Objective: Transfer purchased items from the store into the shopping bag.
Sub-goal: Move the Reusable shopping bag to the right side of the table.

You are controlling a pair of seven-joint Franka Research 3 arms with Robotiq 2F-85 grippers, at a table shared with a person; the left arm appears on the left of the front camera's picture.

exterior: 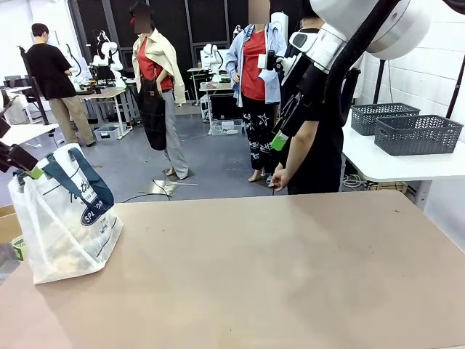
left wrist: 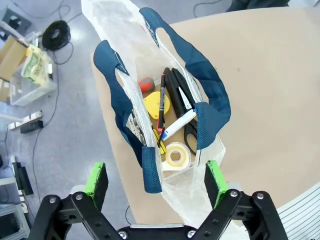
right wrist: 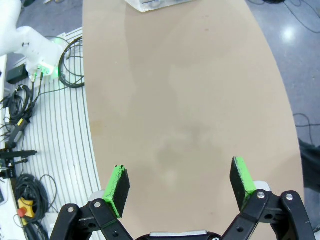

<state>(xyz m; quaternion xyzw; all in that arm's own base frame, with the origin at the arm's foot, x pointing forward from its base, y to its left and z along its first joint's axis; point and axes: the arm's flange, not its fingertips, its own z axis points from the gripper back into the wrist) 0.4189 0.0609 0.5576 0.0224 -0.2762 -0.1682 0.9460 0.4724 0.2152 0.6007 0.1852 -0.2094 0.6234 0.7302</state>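
While nothing lies on most of its tan top, the table [exterior: 290, 269] carries one thing at its left end: the bag [exterior: 62, 225], a translucent whitish plastic sack with navy handles and a round navy logo, standing at the table's left edge with its mouth up. A person [exterior: 312, 138] in dark clothes stands at the far side, one hand [exterior: 278, 179] hanging just above the far edge. On a white table behind to the right sit two grey lattice baskets [exterior: 414, 134]. High at the right of the front view, the right arm [exterior: 349, 43] reaches up and across in front of the person; the right gripper [right wrist: 180, 187], seen from its own wrist, hangs over bare tabletop with its green pads spread wide and nothing between them. At the left edge of the front view a green pad of the left gripper [left wrist: 156, 182] sits just by the bag's top; from its wrist it looks straight down into the bag's mouth, fingers wide apart and holding nothing, one navy handle [left wrist: 150, 167] lying between them without touching either pad. Inside lie the items [left wrist: 167, 125]: black-handled scissors, a marker, a tape roll, a yellow round piece and a small red one.
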